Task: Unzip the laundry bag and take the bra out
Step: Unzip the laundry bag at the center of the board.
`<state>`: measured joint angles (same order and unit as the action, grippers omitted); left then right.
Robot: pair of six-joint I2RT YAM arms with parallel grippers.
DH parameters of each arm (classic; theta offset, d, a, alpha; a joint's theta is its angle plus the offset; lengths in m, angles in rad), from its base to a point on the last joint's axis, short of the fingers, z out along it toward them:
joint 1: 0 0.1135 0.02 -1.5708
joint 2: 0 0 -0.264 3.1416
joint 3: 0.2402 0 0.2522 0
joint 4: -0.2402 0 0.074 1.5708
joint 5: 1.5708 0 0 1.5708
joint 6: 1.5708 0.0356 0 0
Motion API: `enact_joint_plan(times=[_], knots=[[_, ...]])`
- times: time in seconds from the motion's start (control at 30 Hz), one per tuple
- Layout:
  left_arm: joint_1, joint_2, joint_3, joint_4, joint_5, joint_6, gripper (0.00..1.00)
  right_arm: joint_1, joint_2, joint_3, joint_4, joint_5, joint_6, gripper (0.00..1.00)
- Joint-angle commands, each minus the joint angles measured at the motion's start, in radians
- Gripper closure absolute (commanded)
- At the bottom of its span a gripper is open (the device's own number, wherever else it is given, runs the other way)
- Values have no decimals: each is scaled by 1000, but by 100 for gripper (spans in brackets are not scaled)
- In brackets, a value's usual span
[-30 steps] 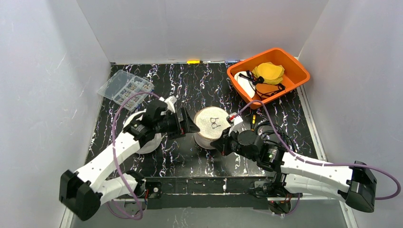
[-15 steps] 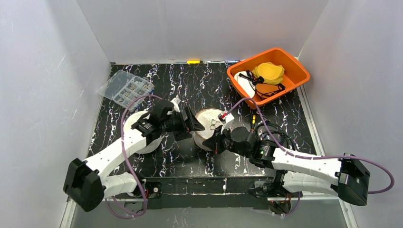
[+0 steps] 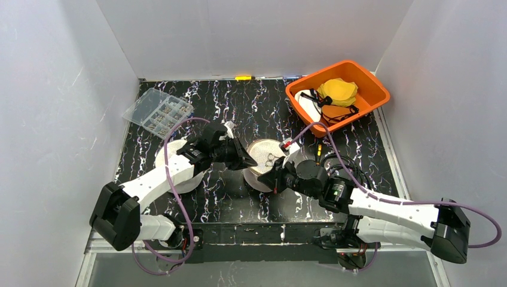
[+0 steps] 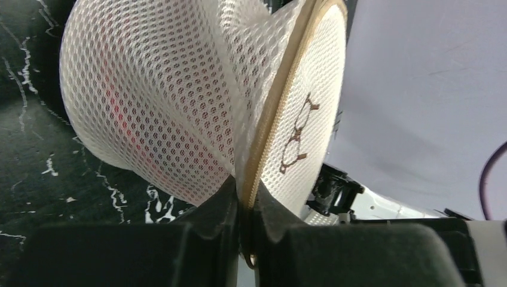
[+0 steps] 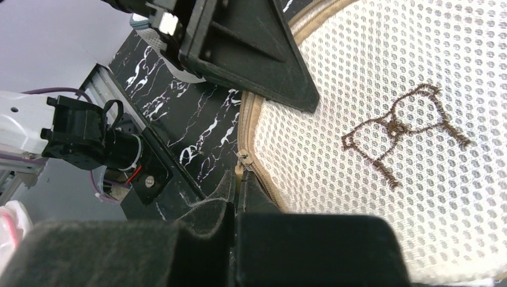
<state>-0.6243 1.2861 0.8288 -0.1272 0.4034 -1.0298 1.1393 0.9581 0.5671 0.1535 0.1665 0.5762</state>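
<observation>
My left gripper point(image 4: 244, 200) is pinched narrow on the tan zipper band point(image 4: 281, 125) running round the rim of the white mesh laundry bag point(image 4: 149, 107), with both fingers squeezing the band. My right gripper point(image 5: 238, 182) is closed tight on the small tan zipper pull point(image 5: 242, 160) at the near edge of the same rim.

The bag is a squat drum, wider across than deep. It sits mid-desk between my two arms, its flat round face point(image 3: 267, 155) turned up toward the overhead camera and tipped slightly. A brown embroidered bra outline point(image 5: 397, 134) marks that face. A faint reddish tinge shows through the side mesh.

On the black marbled desk point(image 3: 239, 107), an orange plastic bin point(image 3: 370, 89) sits far right and a clear plastic compartment box point(image 3: 157, 110) far left.
</observation>
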Motion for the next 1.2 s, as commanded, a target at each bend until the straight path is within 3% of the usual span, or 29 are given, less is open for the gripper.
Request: enact_joint_plan(times=[0.0,0.63,0.83,0.87,0.93,1.0,1.07,1.17], knots=[[-3,-13,54,-7,6,21,98,3,-44,40,-21,47,-7,99],[37,-43,40,-20,25,61,100,4,-250,14,-372,371,68,99],[42,-40,43,-15,54,71,100,3,-245,14,-381,374,75,99],[41,-41,46,-15,64,73,92,3,-244,14,-362,352,68,99],[41,-45,53,-22,84,74,57,4,-238,16,-323,313,49,99],[41,-59,67,-64,89,79,33,3,-220,26,-299,284,40,99],[41,-88,69,-115,96,88,19,3,-197,36,-283,262,32,99],[41,-153,63,-210,98,99,14,3,-168,47,-248,228,27,99]])
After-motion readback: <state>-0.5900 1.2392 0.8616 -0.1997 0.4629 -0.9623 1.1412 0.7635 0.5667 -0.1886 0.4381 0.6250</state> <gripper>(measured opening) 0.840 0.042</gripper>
